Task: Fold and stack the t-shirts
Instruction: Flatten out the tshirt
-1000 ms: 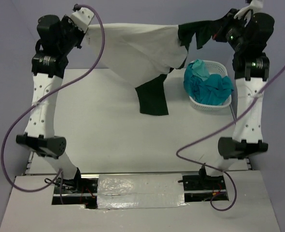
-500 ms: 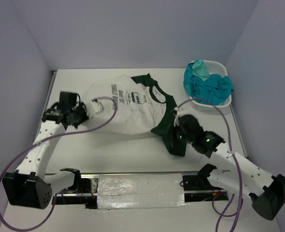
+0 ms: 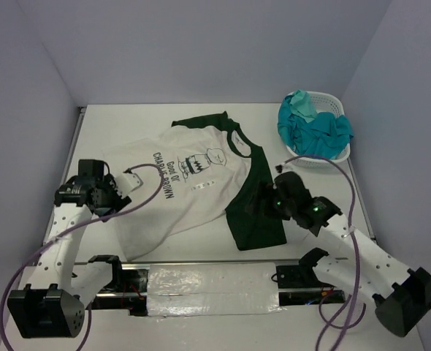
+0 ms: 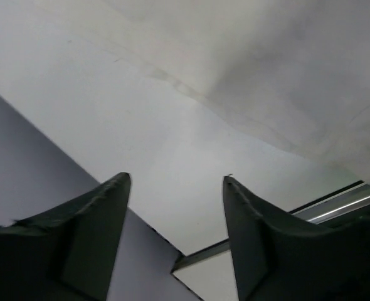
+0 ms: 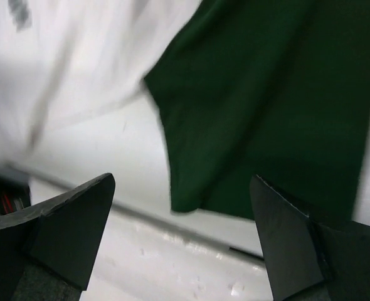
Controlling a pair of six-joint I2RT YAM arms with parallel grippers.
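We find the left gripper [image 4: 175,180] with jaws wide apart and nothing between them, over bare table [image 4: 141,132] at the 8 o'clock edge of the white t-shirt [image 3: 190,186]. The right gripper [image 5: 179,183] likewise stands wide and empty, above the dark green sleeve [image 5: 266,106] at the shirt's 4 o'clock. The shirt lies spread, print up, at table centre. At 1 o'clock, teal t-shirts [image 3: 314,130] are heaped in the basket [image 3: 325,162].
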